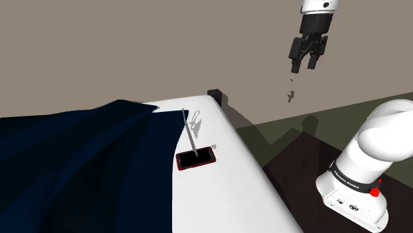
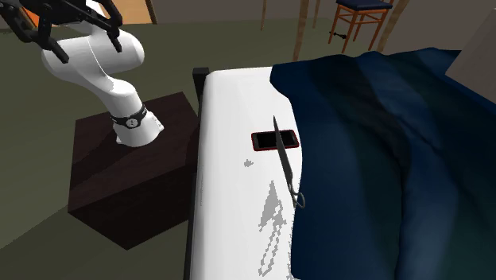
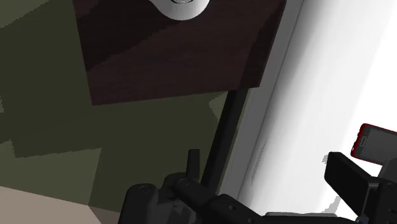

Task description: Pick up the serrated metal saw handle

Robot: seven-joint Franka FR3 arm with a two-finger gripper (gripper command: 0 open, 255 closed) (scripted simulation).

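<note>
Gripper: all black, hanging high above the floor beside the bed. You can see its two fingers spread apart with nothing between them, well clear of every item listed below.

Saw: thin grey blade, raised above the bed's white top. You will find it along the edge of the blanket. One end crosses over the phone. In the second exterior view, the other end, toward the lower edge, shows a small loop right at the blanket's hem.

Phone: black face, red rim, flat on the white surface near the side of the bed that faces the arm. It lies under the saw.

Blanket: dark blue and rumpled, covering the half of the bed away from the arm.

Stand: dark brown box on the olive floor, just beside the bed, carrying the white arm.

Chair: wooden frame, blue seat, standing beyond the bed at the second exterior view's top.
</note>
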